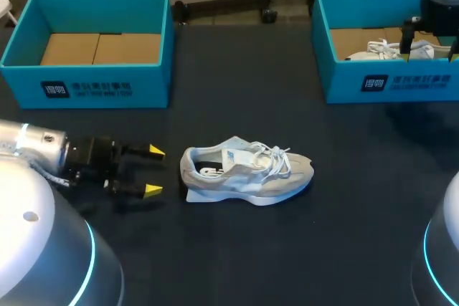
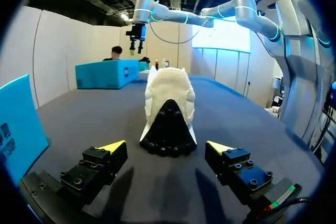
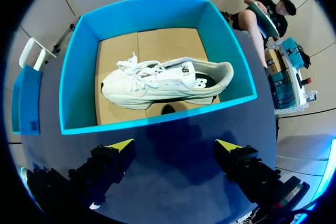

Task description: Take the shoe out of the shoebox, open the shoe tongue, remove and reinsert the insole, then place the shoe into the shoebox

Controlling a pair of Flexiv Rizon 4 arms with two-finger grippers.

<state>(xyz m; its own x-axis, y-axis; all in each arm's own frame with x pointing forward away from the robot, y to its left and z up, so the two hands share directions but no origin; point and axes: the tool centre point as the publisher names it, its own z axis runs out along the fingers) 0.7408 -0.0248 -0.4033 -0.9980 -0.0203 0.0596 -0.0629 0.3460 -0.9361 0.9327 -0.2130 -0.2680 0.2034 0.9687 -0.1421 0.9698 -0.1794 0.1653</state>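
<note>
Surface, overhead: dark surface [image 1: 344, 234] carrying two blue boxes. The left box [image 1: 86, 80] is bare inside. The right box [image 1: 401, 85] holds a white shoe [image 1: 387, 51].
Shoe out, overhead: grey shoe [image 1: 247, 173] lying on its sole near the middle, laces across the tongue, tongue not visibly pulled open.
Left hand, overhead: left hand [image 1: 152, 171] open, low over the surface, near the heel but apart from it.
Left wrist: heel of the grey shoe [image 2: 168, 103] straight ahead of the spread fingers, untouched.
Right wrist: right hand [image 3: 176, 144] open and empty above the near wall of the right box [image 3: 157, 121]. The white shoe [image 3: 163, 82] rests inside on cardboard.
Progress: taking a shoe out looks done. Opening the tongue, pulling and refitting the insole, and boxing the shoe appear not yet done. The insole cannot be made out.
</note>
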